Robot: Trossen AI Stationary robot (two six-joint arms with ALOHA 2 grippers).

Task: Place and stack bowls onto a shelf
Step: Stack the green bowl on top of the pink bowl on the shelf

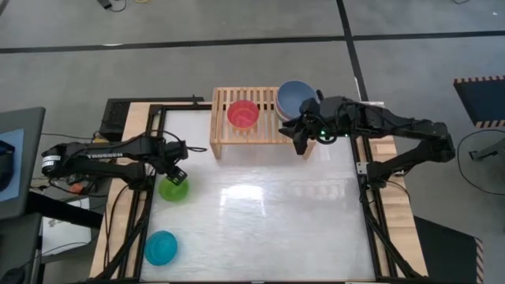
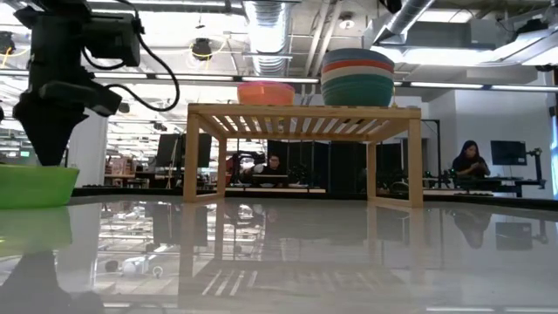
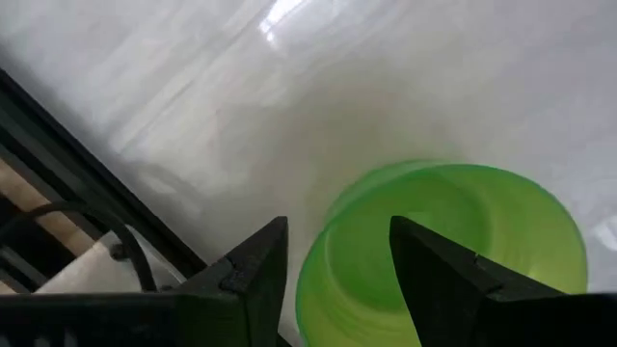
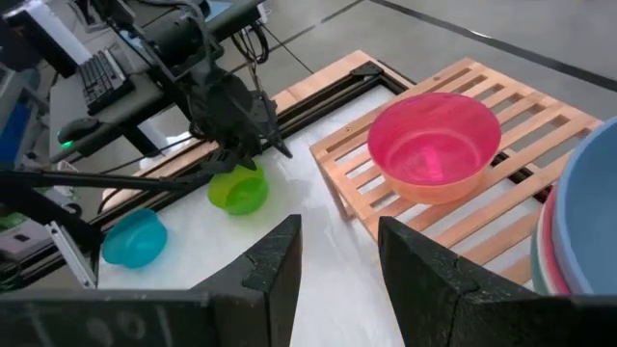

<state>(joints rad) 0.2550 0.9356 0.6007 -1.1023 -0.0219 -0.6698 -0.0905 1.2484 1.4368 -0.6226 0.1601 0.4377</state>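
The lime bowl (image 1: pixel 173 190) (image 3: pixel 463 231) sits upright on the table near its left edge. My left gripper (image 1: pixel 177 172) (image 3: pixel 337 241) is open just above the bowl's far rim, one finger over the inside and one outside. My right gripper (image 1: pixel 303 148) (image 4: pixel 337 251) is open and holds nothing, hovering in front of the right end of the shelf (image 1: pixel 268 128) (image 2: pixel 301 112). On the slatted top rest a pink bowl (image 1: pixel 243 114) (image 4: pixel 434 145) and a stack of bowls (image 1: pixel 294 96) (image 2: pixel 357 77) topped by a grey-blue one. A cyan bowl (image 1: pixel 161 247) stands at the near left corner. My left gripper comes from above, pointing down, with its open fingers (image 3: pixel 260 265) on either side of the lime bowl's far rim (image 3: pixel 313 262). I cannot tell whether they touch it. The bowl rests upright on the table.
The glossy white table (image 1: pixel 268 221) is bare in the middle and on the right. A black frame (image 1: pixel 150 142) runs along its left and right edges. A keyboard (image 1: pixel 114 118) lies beyond the left far corner. People sit in the room behind the table (image 2: pixel 471 161).
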